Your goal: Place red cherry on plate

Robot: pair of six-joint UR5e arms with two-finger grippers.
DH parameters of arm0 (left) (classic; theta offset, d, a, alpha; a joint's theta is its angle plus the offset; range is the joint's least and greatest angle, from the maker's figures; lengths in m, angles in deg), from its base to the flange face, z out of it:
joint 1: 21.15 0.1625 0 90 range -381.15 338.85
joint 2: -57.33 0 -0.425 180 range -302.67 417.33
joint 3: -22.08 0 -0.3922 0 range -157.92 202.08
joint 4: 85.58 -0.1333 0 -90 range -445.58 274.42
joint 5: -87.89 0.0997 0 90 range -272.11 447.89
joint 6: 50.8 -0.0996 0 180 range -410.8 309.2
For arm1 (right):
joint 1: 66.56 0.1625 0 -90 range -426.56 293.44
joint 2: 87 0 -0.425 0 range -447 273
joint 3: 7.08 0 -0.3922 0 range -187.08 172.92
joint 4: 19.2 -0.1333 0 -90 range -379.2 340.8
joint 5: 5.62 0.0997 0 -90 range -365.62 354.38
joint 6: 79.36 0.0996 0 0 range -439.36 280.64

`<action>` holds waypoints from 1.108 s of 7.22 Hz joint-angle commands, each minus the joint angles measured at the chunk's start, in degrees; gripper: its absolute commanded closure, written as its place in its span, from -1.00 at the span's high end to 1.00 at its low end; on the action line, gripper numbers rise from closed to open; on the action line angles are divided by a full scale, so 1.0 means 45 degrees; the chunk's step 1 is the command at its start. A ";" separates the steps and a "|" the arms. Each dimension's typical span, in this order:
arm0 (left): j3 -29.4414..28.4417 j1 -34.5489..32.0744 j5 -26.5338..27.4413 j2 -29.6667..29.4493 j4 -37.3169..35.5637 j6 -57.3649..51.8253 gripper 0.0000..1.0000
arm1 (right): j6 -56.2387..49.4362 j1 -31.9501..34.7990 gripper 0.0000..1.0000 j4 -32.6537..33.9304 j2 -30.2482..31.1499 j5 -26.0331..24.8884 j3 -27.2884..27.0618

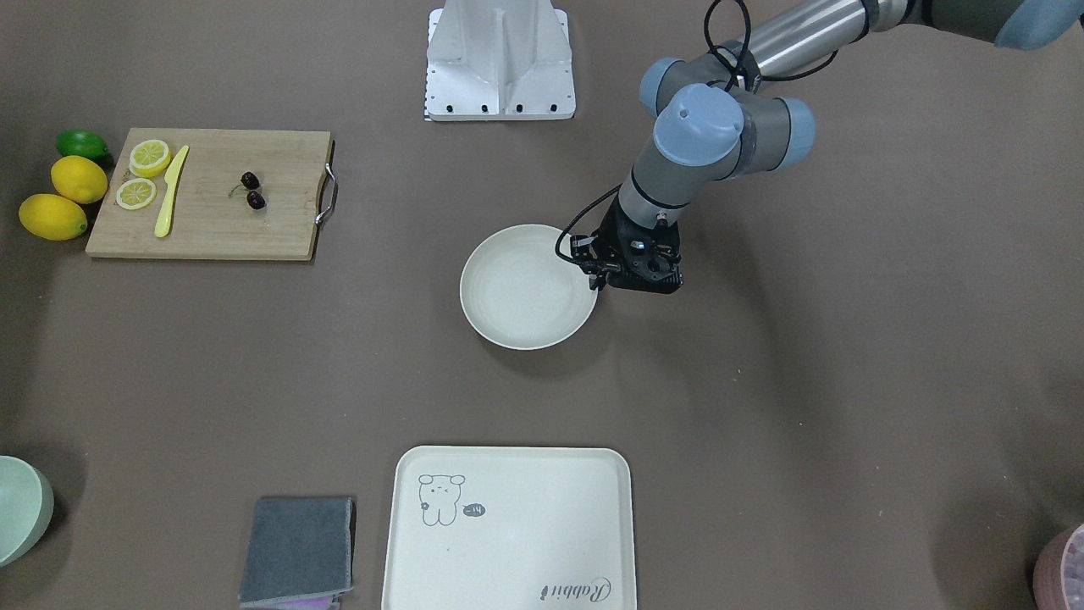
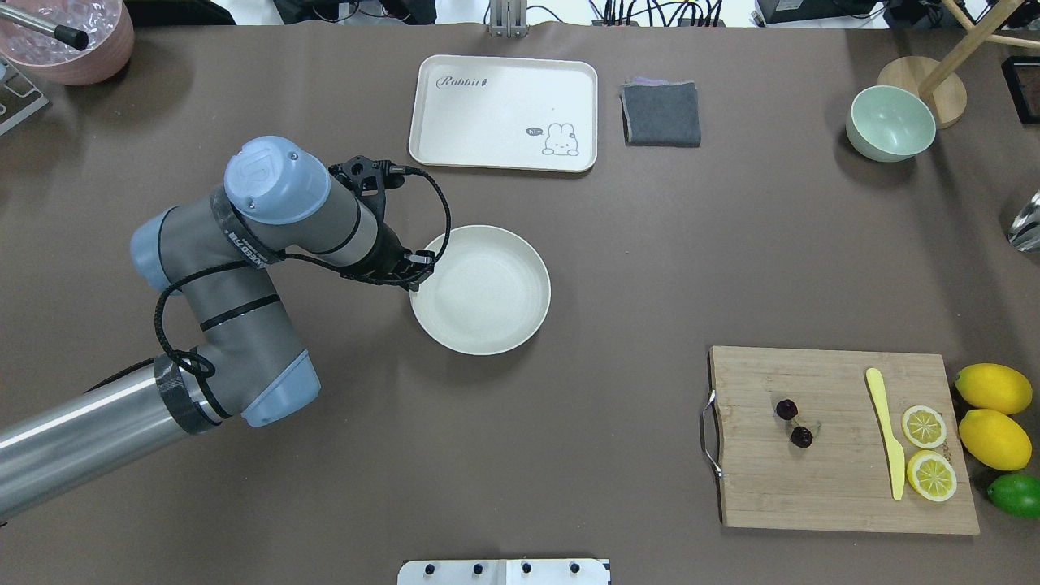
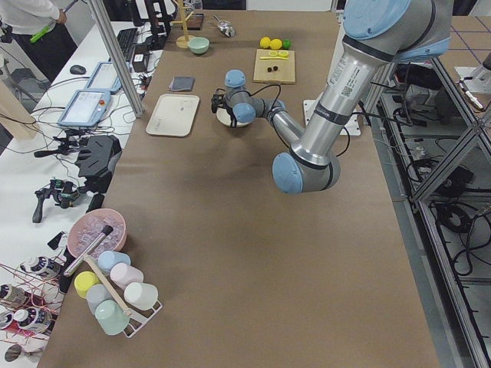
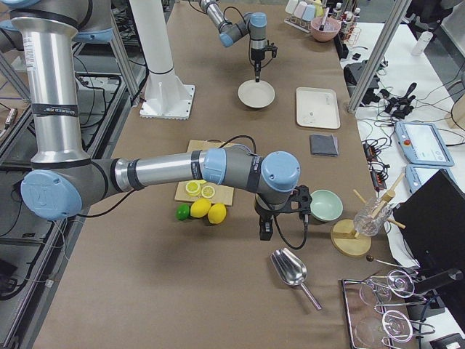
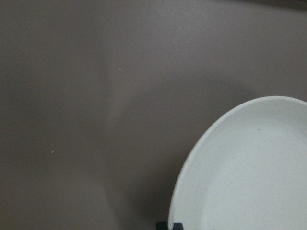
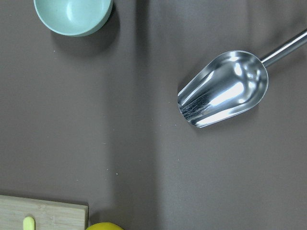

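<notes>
Lying on the cutting board [image 2: 772, 487] beside a yellow knife [image 2: 884, 435], the red cherry [image 2: 794, 423] is a dark maroon pair on thin stems, well apart from the plate [image 1: 525, 254]. The left wrist view alone shows the left tool [image 5: 169, 225] with fingertips almost together, gripping the plate's rim. The right tool [image 4: 265, 231] is empty; whether it is open or closed, cannot tell.

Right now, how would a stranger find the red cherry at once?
Look at the wooden cutting board beside the lemons. Near its middle lies the red cherry: two tiny dark fruits on thin stems, far smaller than the lemon slices.
</notes>
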 commanded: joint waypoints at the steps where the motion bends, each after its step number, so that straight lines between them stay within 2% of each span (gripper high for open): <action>1: -0.0421 0.0052 0.0088 0.0039 0.0718 -0.0012 -0.09 | 0.0005 0.0002 1.00 -0.0053 0.0344 0.0013 -0.0254; 2: -0.0363 0.0013 0.0069 0.0039 0.0699 0.0064 0.96 | 0.0005 0.0002 1.00 -0.0053 0.0481 0.0013 -0.0370; 4: -0.0091 -0.0491 -0.0184 0.0251 0.0660 -0.0090 0.97 | 0.0044 0.0002 1.00 0.0025 0.0346 0.0013 -0.0411; 5: 0.0781 -0.1191 -0.1191 0.0930 0.0640 -0.0690 0.97 | 0.0218 0.0002 1.00 0.0044 0.0230 0.0032 -0.0430; 6: 0.1486 -0.2571 -0.2825 0.1575 0.0563 -0.1431 0.97 | 0.0374 0.0002 1.00 0.0045 0.0228 0.0091 -0.0681; 7: 0.1571 -0.4074 -0.4369 0.2026 0.0581 -0.2154 0.97 | 0.0898 -0.0095 1.00 0.0064 0.0170 0.0439 -0.1071; 8: 0.1572 -0.5268 -0.5429 0.2727 0.0562 -0.3205 0.96 | 0.1193 -0.0308 1.00 0.0683 0.0228 0.0462 -0.1964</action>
